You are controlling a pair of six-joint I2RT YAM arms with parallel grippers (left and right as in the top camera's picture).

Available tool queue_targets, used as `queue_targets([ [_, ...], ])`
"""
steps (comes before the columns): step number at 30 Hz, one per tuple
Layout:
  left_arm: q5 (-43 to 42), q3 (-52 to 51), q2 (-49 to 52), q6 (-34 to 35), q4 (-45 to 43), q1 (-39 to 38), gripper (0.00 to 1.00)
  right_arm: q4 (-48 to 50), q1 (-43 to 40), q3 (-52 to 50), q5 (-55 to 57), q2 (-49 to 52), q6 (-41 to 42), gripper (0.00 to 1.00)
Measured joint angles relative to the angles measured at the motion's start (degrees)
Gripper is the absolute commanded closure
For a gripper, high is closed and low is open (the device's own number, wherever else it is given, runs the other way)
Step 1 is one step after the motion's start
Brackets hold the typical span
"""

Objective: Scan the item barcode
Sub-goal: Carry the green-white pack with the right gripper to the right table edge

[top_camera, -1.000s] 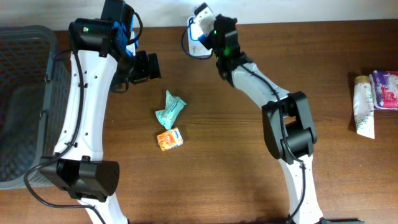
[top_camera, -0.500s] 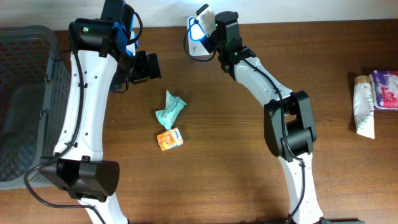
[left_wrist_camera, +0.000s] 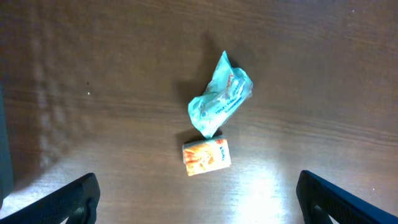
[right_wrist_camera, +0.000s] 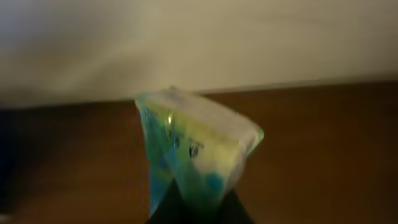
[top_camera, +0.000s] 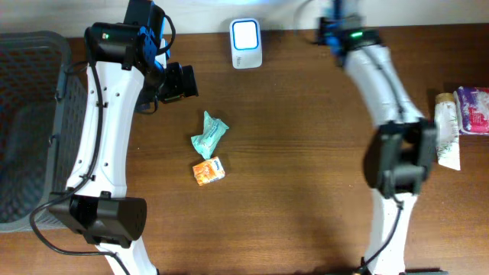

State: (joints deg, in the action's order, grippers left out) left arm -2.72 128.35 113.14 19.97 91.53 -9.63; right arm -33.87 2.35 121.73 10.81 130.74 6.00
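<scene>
Grip is the concern here. The right gripper (right_wrist_camera: 194, 210) is clenched on the lower end of a blue-and-green glossy packet (right_wrist_camera: 198, 152), which stands up from the fingers and flares wider at its free top. In the overhead view that arm reaches along the far edge of the dark wooden table (top_camera: 306, 176), to the right of the white rectangular scanner (top_camera: 246, 34) and apart from it, so the packet is not over the scanner's face.

The left gripper (top_camera: 174, 81) hangs spread wide and empty above a crumpled teal wrapper (top_camera: 208, 131) and a small orange carton (top_camera: 208, 170), which touch at one corner. A grey mesh basket (top_camera: 30, 114) sits at the left edge; a white tube (top_camera: 448, 131) and a purple packet (top_camera: 474, 111) lie far right.

The packet has already been at the scanner and is now being carried away to the right. The pinch is narrow and low on a slick, floppy film — a quick swing could let it slide or fold over. The wrist view is too blurred to show a barcode.
</scene>
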Motion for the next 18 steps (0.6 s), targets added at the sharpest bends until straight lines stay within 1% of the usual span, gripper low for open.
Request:
queue_targets([
  [3,0.0,0.0,0.0,0.02,0.0,0.0,0.01,-13.16,-9.57,0.57,1.38,-1.68,2.45,0.96],
  [4,-0.02,0.0,0.0,0.02,0.02,0.0,0.01,-15.93,-13.68,0.15,2.05,-1.66,2.97,0.96],
  [6,0.0,0.0,0.0,0.02,0.07,0.0,0.01,-20.22,-18.64,0.13,2.27,-1.66,3.08,0.96],
  [8,0.0,0.0,0.0,0.02,0.0,0.0,0.01,-22.16,-22.58,0.13,2.29,-1.68,3.06,0.96],
  [12,0.0,0.0,0.0,0.02,0.0,0.0,0.01,-26.34,-33.07,0.09,2.34,-1.68,3.32,0.96],
  [15,0.0,0.0,0.0,0.02,0.0,0.0,0.01,-28.3,-39.76,0.09,2.49,-1.68,6.62,0.96],
  [18,0.0,0.0,0.0,0.02,0.0,0.0,0.01,-28.96,-44.35,0.09,2.49,-1.68,9.31,0.96],
])
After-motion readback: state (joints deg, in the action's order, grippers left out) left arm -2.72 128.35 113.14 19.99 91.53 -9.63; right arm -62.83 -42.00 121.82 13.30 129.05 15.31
